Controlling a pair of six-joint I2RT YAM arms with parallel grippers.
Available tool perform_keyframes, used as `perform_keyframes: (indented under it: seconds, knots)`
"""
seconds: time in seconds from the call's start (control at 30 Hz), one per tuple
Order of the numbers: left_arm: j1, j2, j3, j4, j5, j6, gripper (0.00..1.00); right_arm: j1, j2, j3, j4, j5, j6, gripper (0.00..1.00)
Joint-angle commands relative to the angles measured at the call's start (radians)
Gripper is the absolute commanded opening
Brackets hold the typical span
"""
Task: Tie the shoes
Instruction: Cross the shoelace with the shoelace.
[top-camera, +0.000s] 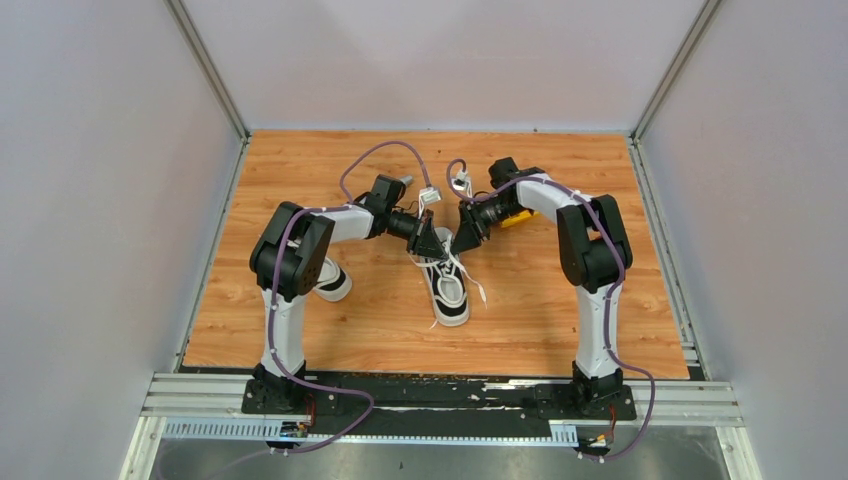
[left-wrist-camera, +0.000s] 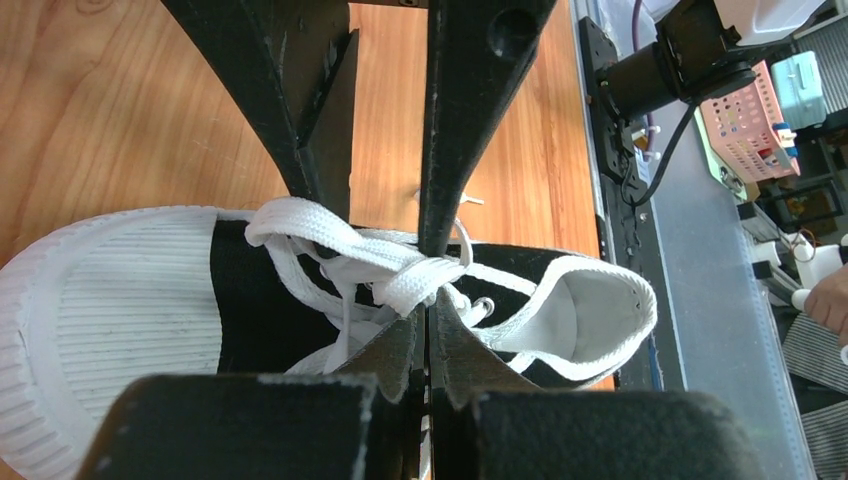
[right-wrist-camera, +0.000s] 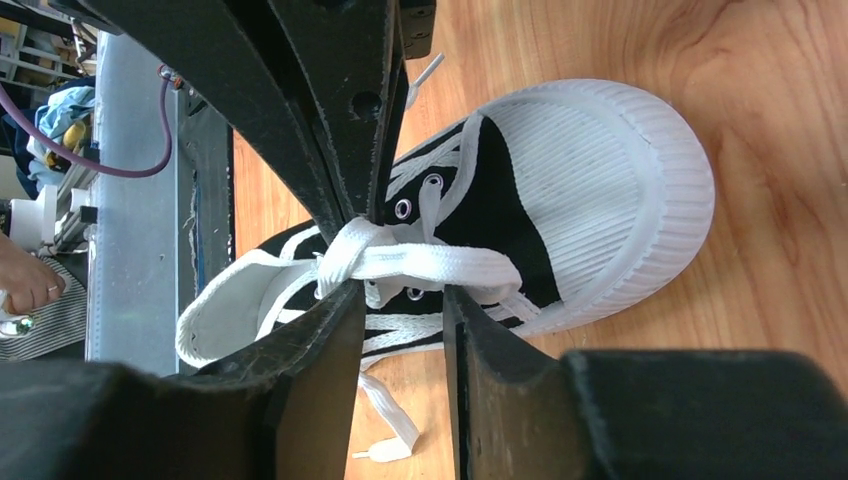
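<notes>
At the near edge, metal rails (top-camera: 450, 398) carry the bases of both arms, and behind them lies the worktop (top-camera: 560, 300), a flat board with an orange-brown wood grain. One shoe (top-camera: 450, 295) stands on its sole near the middle of the worktop. Its long axis runs from near to far, a little slanted; the toe cap (top-camera: 453, 312) points to the far side and the heel to the near edge. The toe cap is white rubber, rounded, with fine ribs. The upper is black and white canvas with small metal eyelets (right-wrist-camera: 404, 208), and the heel opening (left-wrist-camera: 590, 310) has a white lining. Over the far half of this shoe the two grippers meet. The jaws of the left gripper (left-wrist-camera: 428, 325) are pressed together and pinch the flat white lace (right-wrist-camera: 430, 265) where it crosses above the tongue. The jaws of the right gripper (right-wrist-camera: 400, 300) stand partly apart; a strand of the lace lies across their tips and is not squeezed. The second shoe (top-camera: 334, 284) lies to the left, partly hidden behind the left arm, and I cannot tell which way it points. Pale grey walls (top-camera: 440, 60) close the worktop on three sides.
</notes>
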Motion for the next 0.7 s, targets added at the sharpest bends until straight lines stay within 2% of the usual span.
perform_keyframes:
  seconds: [0.0, 0.2, 0.27, 0.6, 0.67]
  knots:
    - [0.0, 0.003, 0.023, 0.034, 0.045, -0.02, 0.0, 0.012, -0.004, 0.019, 0.071, 0.014, 0.017, 0.32]
    - [0.0, -0.001, 0.011, 0.06, 0.041, -0.05, 0.0, 0.014, -0.042, -0.006, 0.136, 0.066, 0.076, 0.05]
    - [0.0, -0.005, 0.006, 0.06, 0.034, -0.053, 0.0, 0.013, -0.07, -0.028, 0.144, 0.09, 0.082, 0.01]
    - [0.001, -0.033, 0.012, -0.039, -0.057, -0.003, 0.0, 0.001, -0.22, -0.14, 0.146, 0.11, 0.104, 0.0]
    - [0.002, -0.034, 0.018, -0.062, -0.073, 0.005, 0.0, 0.002, -0.215, -0.144, 0.148, 0.103, 0.117, 0.03]
